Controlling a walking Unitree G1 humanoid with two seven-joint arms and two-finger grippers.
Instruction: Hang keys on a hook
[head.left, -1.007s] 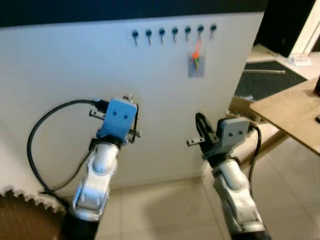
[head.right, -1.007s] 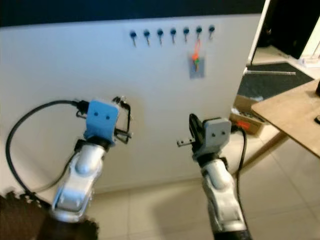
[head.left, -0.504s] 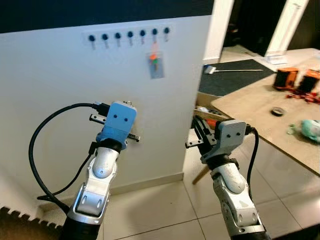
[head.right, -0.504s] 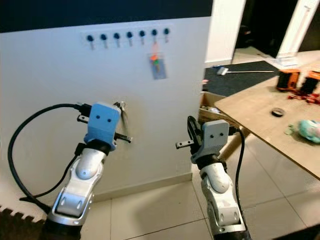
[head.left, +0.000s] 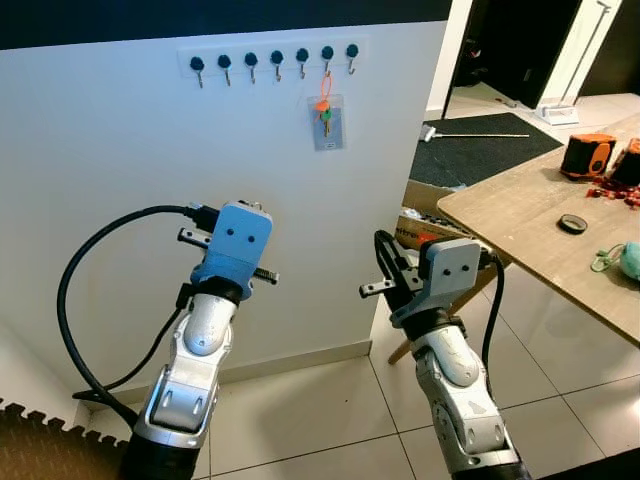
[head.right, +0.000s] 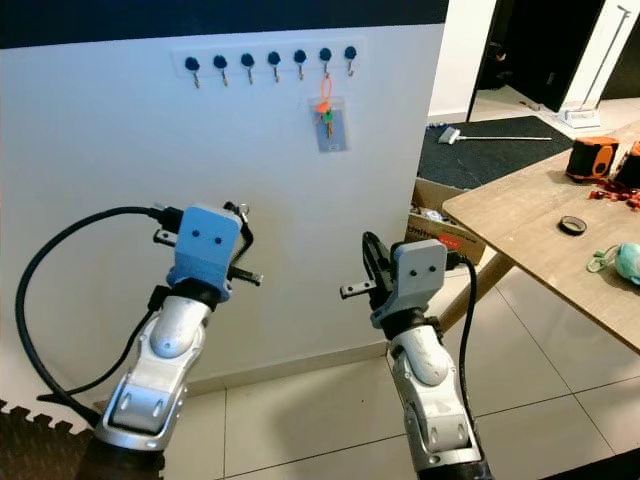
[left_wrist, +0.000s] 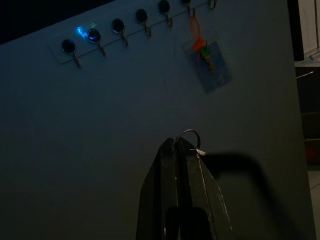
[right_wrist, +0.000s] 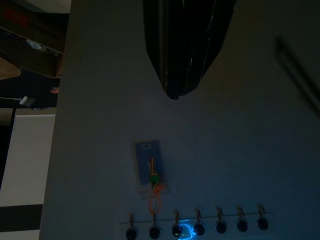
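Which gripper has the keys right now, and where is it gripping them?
The left gripper is shut on a key ring, pinched at its lower edge so the loop sticks out past the fingertips. The right gripper is shut and holds nothing.

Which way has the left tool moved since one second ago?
Yes, rightward: the left tool was left of the hook rail; now it is below it.

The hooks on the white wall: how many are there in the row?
7. They run in one line high on the wall, from the first hook to the last hook. The sixth hook holds the keys; the others look empty.
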